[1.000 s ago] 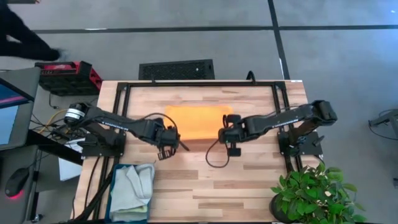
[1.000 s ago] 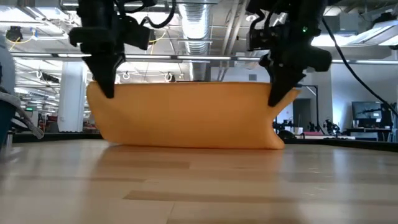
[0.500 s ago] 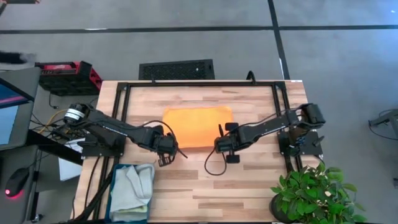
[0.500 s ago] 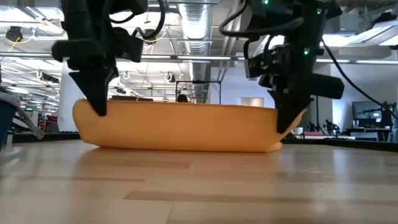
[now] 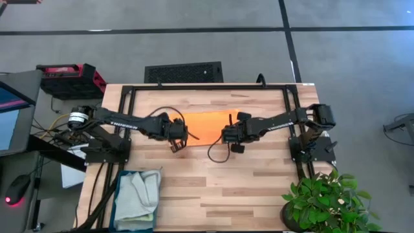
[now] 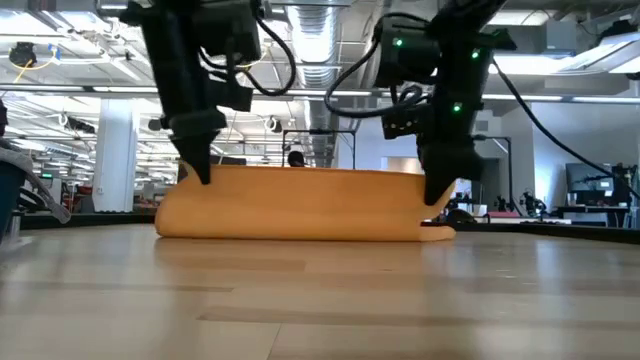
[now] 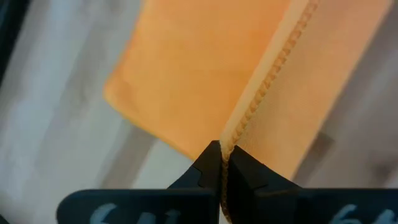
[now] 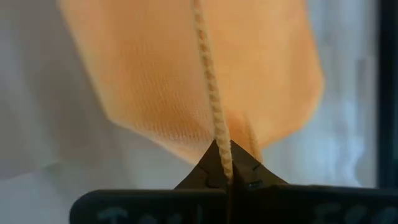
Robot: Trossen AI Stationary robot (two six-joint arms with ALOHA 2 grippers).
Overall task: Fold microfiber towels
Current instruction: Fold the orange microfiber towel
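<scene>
Nearest me, at the bench's point(image 5: 213, 194) front left corner, a teal bin point(image 5: 119, 206) holds a green towel point(image 5: 141, 193), and a plant point(image 5: 330, 200) sits at the front right corner. Further in, about mid-bench, the left gripper point(image 5: 176, 140) and the right gripper point(image 5: 231, 137) each pinch an end of the orange towel point(image 5: 208, 123), claws squeezed tight on its stitched hem point(image 7: 261, 96). In the low view the towel is doubled over, its lower fold resting on the wood and its upper edge held up between the two grippers. Beyond it, toward the far edge, the wood is bare, with a black frame point(image 5: 207, 85) running along it.
</scene>
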